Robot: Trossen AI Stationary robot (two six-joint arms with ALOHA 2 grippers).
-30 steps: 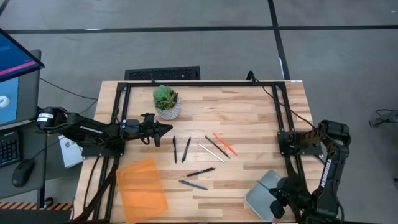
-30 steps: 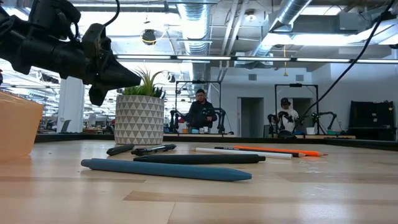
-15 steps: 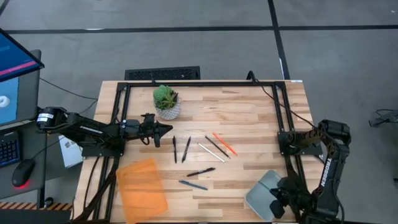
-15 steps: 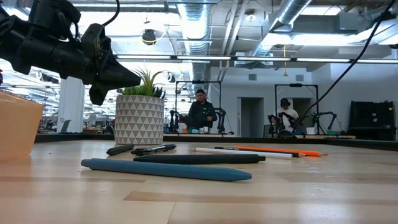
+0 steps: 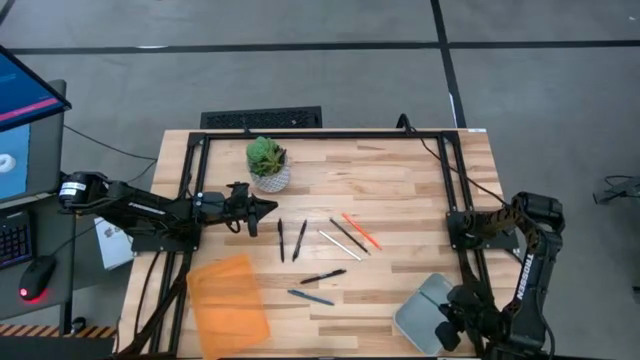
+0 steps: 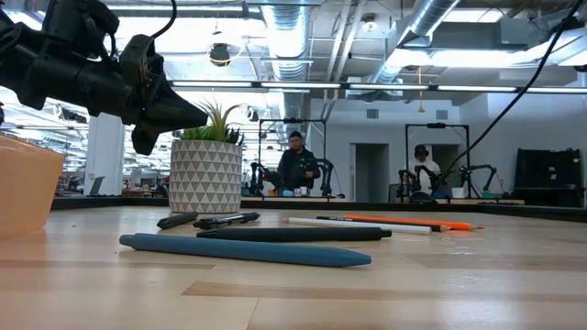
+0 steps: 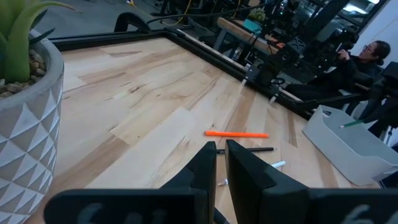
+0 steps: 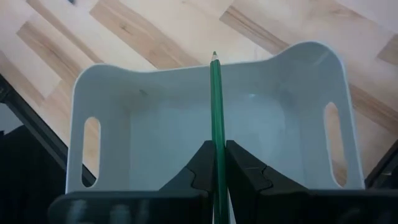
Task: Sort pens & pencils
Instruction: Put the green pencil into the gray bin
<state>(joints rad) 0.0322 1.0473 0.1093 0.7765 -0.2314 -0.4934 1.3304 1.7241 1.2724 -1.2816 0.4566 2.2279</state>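
We see the butcher-block table [image 5: 400,180] with two bins at its near edge: an orange bin [image 5: 228,298] on the left, a white bin [image 5: 418,308] on the right. A potted succulent [image 5: 267,164] stands near the far left, just beside the left gripper [image 5: 268,209].

Right gripper [image 8: 215,163] hangs directly over the white bin's open mouth, fingers pinched on a green pencil [image 8: 216,118] that points out past the fingertips toward the bin's far wall. So the step in hand is, we judge, dropping this pencil in. To do it well we keep the pencil's whole length inside the rim, since the tip reaches close to the wall; lower or tilt it slightly so it lands flat on the bin floor, then open the fingers fully and lift straight up. Releasing from high risks a bounce out.

Left gripper hovers above the wood, fingers nearly together with only a thin gap, holding nothing.

Remaining items lie loose mid-table: an orange pencil [image 5: 360,231] and a white pencil [image 5: 338,244] close together with a thin dark stick between them, right of centre; two black pens [image 5: 290,240] side by side to their left; another black pen [image 5: 322,277] nearer the front; a blue pen [image 5: 311,296] just in front of that, near the orange bin.
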